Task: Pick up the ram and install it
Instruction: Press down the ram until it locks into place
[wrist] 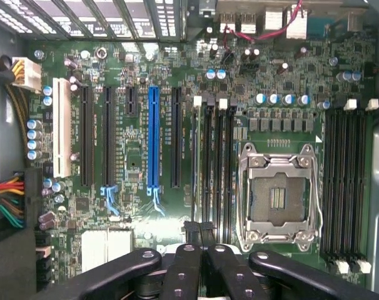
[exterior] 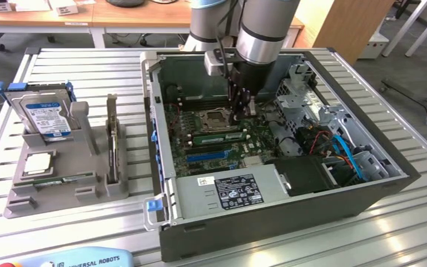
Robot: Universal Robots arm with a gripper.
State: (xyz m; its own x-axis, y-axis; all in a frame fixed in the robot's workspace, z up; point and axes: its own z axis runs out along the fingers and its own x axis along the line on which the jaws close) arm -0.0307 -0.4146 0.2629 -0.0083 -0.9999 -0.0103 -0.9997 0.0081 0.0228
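**End effector** (wrist: 199,227): the fingers are closed tight against each other, with nothing visible between them. It stands inside the open computer case (exterior: 295,219), low over the motherboard (wrist: 130,169). It is at one end of the memory slot bank (wrist: 213,162), just beside the CPU socket (wrist: 278,199).

**The ram** (exterior: 217,135): in the exterior view a green stick stands on edge in that slot bank, not in the fingers. I cannot tell whether the fingertips touch its top edge, or whether the end latches are shut.

**Risks, as judged:**
- Load applied at one end only could seat the stick crooked, with the far end raised and its latch open.
- The top edge is thin. Closed tips could slide off it onto the neighbouring empty slots or small board components.
- The socket appears open, with its contacts exposed, and lies just beside the work. A sideways slip could damage them.
- If the stick's notch is misaligned, further downward force could stress the board.

The parts tray (exterior: 58,203) on the tabletop (exterior: 87,72) is well apart and poses no hazard.
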